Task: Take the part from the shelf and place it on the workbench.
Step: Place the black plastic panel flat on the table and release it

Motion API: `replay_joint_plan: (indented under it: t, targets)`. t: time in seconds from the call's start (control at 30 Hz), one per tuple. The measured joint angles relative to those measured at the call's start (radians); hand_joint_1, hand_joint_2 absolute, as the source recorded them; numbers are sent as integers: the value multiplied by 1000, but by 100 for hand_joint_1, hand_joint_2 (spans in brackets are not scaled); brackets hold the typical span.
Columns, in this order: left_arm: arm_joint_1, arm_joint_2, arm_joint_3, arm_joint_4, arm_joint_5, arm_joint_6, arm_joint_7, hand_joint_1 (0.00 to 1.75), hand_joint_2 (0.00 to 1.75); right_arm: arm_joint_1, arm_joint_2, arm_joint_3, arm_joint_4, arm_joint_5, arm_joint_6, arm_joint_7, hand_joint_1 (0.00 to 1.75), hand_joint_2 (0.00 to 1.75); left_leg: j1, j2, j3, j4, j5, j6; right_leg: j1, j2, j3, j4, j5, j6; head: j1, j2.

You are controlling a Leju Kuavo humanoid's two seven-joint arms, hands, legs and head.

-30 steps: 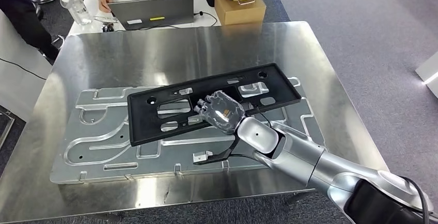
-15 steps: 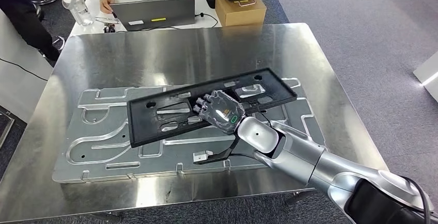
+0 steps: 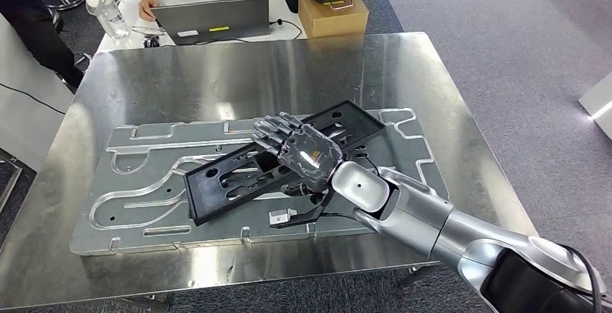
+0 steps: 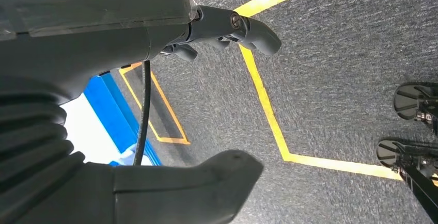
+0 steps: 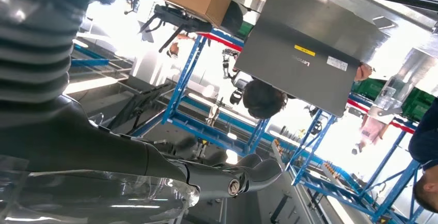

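Black and flat, the long plastic part (image 3: 278, 160) with cut-out holes lies slanted on the shiny grooved metal plate (image 3: 137, 183), under the right hand (image 3: 299, 151), whose fingers stretch flat, gripping nothing. The left hand (image 4: 155, 79) hangs empty, fingers apart.

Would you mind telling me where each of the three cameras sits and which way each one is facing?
Head view: high on the body, looking forward and down at the steel workbench; right hand above the black part.
Left wrist view: behind the left hand, facing carpet with yellow floor lines.
Right wrist view: behind the right hand, turned over, facing outward to blue racks.
Shared: laptop and cardboard box appear in head and right wrist views.
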Motion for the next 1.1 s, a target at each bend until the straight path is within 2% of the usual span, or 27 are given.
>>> replay_joint_plan:
  t: [0.33, 0.43, 0.5, 0.57, 0.63, 0.67, 0.7, 0.73, 0.8, 0.83, 0.87, 0.9, 0.93, 1.0, 1.03, 1.1]
  targets:
    - [0, 0, 7, 0, -2, 1, 4, 0, 0, -8, 0, 0, 0, -9, 4, -7, 0, 0, 0, 0, 0, 1, 0, 0, -1, 0, 0, 0, 0, 1, 0, 0]
    - [0, 1, 11, 0, -2, 3, 6, 0, 0, -10, 2, 0, -1, -10, 4, -7, 0, 0, -4, 0, 0, 2, -1, 9, -5, 1, 1, -6, 3, 10, 0, 0]
    - [0, 1, 15, 0, -2, 3, 7, 0, 0, -13, 3, -1, -2, -10, 5, -7, 0, 0, 3, 3, 7, -15, 10, 18, -4, 1, 0, 0, -5, 18, 0, 0]
    - [0, 1, 20, 0, -3, 2, 7, 0, 0, -17, 3, -2, -3, -10, 5, -6, 0, 0, 10, 8, 12, -34, 22, 26, -7, 1, -26, 60, -49, 26, 0, 0]
    - [0, 1, 22, 0, -4, 2, 6, 0, 0, -15, 3, -1, -3, -10, 5, -6, 0, 0, 10, 11, 11, -36, 24, 28, -17, 0, -85, 184, -111, 36, 0, 0]
    - [0, 1, 22, 0, -4, 2, 6, 0, 0, -12, 3, 0, -3, -10, 5, -6, 0, 0, 10, 11, 10, -35, 25, 27, -23, 0, -111, 238, -127, 41, 0, 0]
    - [0, 0, 23, 0, -4, 2, 6, 0, 0, -10, 3, 1, -2, -10, 5, -6, 0, 0, 12, 12, 9, -34, 25, 26, -30, 0, -124, 263, -122, 47, 0, 0]
    - [0, 0, 23, 0, -5, 2, 6, 0, 0, -9, 3, 2, -2, -10, 5, -6, 0, 0, 15, 12, 8, -32, 25, 23, -36, 0, -120, 250, -98, 53, 0, 0]
    - [-1, 0, 23, 0, -7, 2, 6, 0, 0, -11, 3, 2, -1, -10, 5, -6, 0, 0, 21, 11, 5, -23, 23, 11, -48, -2, -69, 136, -26, 65, 0, 0]
    - [-1, 0, 23, 0, -8, 1, 5, 0, 0, -13, 3, 2, -1, -10, 5, -6, 0, 0, 23, 11, 1, -17, 22, 3, -49, -1, -41, 80, -2, 67, 0, 0]
    - [-2, 0, 23, 0, -10, 0, 5, 0, 0, -14, 4, 2, -1, -10, 5, -6, 0, 0, 24, 10, -3, -13, 23, -7, -48, 1, -26, 42, 11, 66, 0, 0]
    - [-2, 0, 23, 0, -10, -1, 3, 0, 0, -15, 4, 2, -1, -10, 5, -6, 0, 0, 23, 9, -7, -10, 26, -17, -44, 2, -22, 26, 12, 60, 0, 0]
    - [-1, 0, 23, 0, -11, -1, 2, 0, 0, -16, 4, 2, -1, -10, 5, -6, 0, 0, 23, 7, -11, -11, 31, -27, -39, 4, -27, 28, 14, 51, 0, 0]
    - [2, 0, 23, 0, -12, -3, 0, 0, 0, -17, 4, 2, -2, -10, 6, -6, 0, 0, 27, 7, -20, -10, 33, -42, -39, 3, -42, 27, 24, 30, -1, 0]
    - [3, 0, 24, 0, -12, -4, 0, 0, 0, -18, 3, 2, -3, -10, 6, -6, 0, 0, 29, 8, -29, 5, 14, -45, -39, 2, -49, 25, 32, 19, -1, 0]
    - [4, 0, 24, 0, -12, -6, -1, 0, 0, -20, 3, 2, -5, -10, 7, -6, 0, 0, 27, 10, -61, 93, -64, -43, -36, -1, -65, 23, 48, -1, -1, 0]
